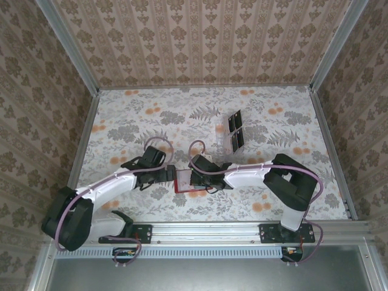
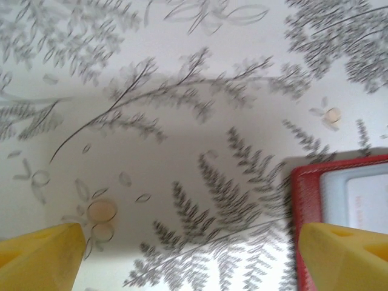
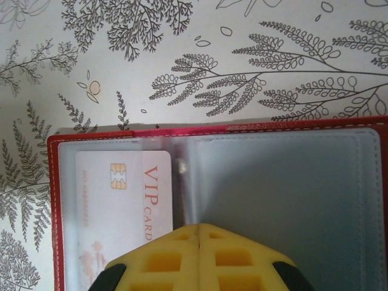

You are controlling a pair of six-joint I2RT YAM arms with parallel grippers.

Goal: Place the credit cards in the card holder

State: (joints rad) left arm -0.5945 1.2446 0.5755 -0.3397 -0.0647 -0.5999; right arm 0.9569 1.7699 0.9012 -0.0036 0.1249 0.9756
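A floral tablecloth (image 1: 145, 112) (grey ferns, orange blooms) covers the table. A clear rack (image 1: 222, 137) sits toward its far right. Patterned wallpaper (image 1: 200, 36) lines the surrounding walls.

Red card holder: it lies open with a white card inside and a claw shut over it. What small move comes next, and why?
Probably open the right claw over the card holder. The VIP card already seems seated in its left pocket, the claw looks shut on something thin, and dark cards wait farther back.
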